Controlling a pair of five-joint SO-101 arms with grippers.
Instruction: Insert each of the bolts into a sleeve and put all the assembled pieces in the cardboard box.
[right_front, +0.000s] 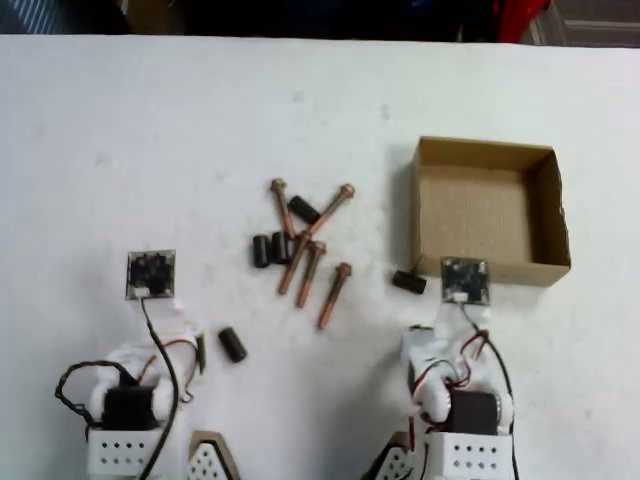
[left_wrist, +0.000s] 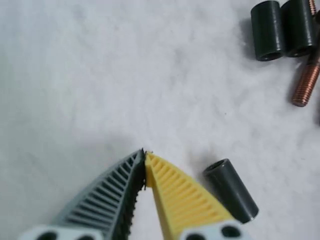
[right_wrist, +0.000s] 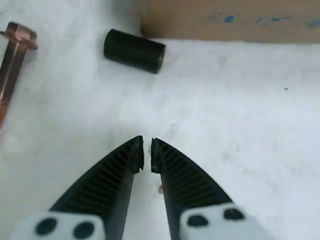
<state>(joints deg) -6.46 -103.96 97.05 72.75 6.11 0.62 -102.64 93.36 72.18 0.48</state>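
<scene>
I see a white tabletop (right_front: 120, 130) with a little heap of brown bolts (right_front: 318, 238) in the middle. They lie across each other, all bare. Two sleeves (right_front: 262, 250) (short black tubes) sit side by side, touching the left side of the heap. A third sleeve (right_front: 303, 210) lies in among the bolts. The cardboard box (right_front: 520, 270) sits to the right of the heap with its top open. The left gripper (left_wrist: 145, 155) hangs low over the tabletop. Its grey finger and its yellow finger meet at the tips, and it holds nothing. A lone sleeve (left_wrist: 231, 190) lies on its side just beside the yellow finger. The right gripper (right_wrist: 146, 150) hangs low too, close to the front of the box. Its two black fingers are pressed nearly together, with just a thin slit between the tips and nothing in them. A last sleeve (right_wrist: 134, 51) lies a little way ahead of it, just beside the box wall.
</scene>
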